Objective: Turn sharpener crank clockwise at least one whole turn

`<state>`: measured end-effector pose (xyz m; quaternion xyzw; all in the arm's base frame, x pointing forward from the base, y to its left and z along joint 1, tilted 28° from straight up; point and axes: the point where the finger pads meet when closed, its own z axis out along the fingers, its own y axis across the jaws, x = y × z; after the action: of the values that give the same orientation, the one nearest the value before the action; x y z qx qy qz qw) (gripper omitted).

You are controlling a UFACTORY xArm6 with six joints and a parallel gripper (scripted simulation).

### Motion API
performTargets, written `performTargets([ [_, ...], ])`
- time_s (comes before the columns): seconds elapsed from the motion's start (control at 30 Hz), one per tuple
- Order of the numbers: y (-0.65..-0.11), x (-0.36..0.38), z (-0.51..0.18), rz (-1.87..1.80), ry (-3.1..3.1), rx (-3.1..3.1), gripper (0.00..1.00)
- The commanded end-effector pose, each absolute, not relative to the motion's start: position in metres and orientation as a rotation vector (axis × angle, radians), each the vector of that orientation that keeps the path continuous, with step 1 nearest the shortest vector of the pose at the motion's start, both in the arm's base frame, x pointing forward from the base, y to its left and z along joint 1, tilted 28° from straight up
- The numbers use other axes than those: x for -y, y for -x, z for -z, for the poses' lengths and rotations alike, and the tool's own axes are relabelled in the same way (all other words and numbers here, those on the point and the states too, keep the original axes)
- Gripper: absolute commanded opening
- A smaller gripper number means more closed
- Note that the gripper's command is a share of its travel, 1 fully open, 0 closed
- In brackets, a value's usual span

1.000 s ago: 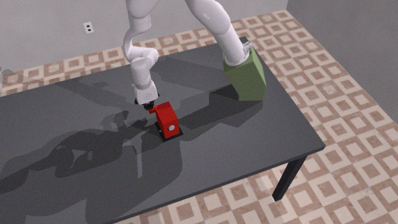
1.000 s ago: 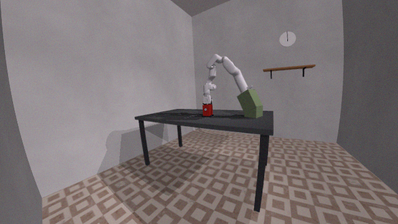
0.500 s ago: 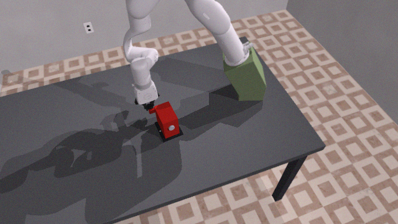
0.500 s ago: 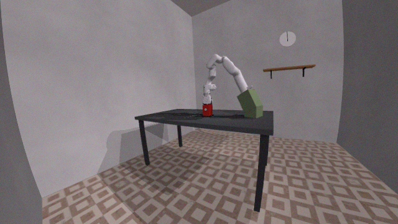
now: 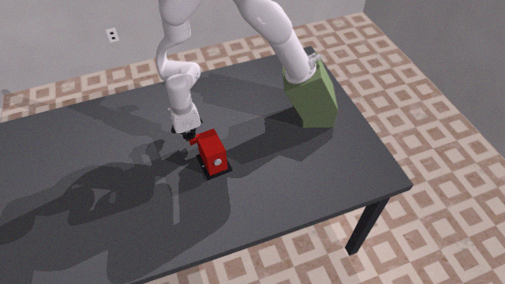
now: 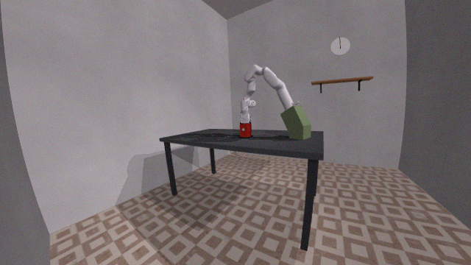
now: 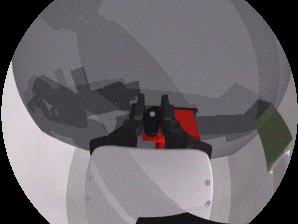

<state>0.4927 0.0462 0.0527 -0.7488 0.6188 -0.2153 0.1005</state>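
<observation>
The red pencil sharpener (image 5: 212, 153) stands on a black base near the middle of the dark table. Its crank end faces away from the top camera. My gripper (image 5: 190, 137) comes down from above at that far end and is shut on the dark crank knob (image 5: 193, 140), which sits to the left of the body, about level with its upper part. In the wrist view the two dark fingers stand on either side of the dark knob (image 7: 152, 129), with the red body (image 7: 184, 124) to the right. In the exterior view the sharpener (image 6: 245, 129) hides the knob.
The green block of the arm's base (image 5: 312, 95) stands at the table's far right, and it shows in the exterior view (image 6: 296, 123). The arm arches over the table between base and sharpener. The table's front right edge (image 5: 355, 205) is near.
</observation>
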Motion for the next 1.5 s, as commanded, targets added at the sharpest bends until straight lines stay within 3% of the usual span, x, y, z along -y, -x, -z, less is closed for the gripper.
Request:
performTargets([
  [0.0, -0.496, -0.045, -0.047, 0.640, 2.210, -1.826, 0.00],
  [1.47, -0.471, -0.030, 0.008, 0.640, 2.210, -1.826, 0.00],
])
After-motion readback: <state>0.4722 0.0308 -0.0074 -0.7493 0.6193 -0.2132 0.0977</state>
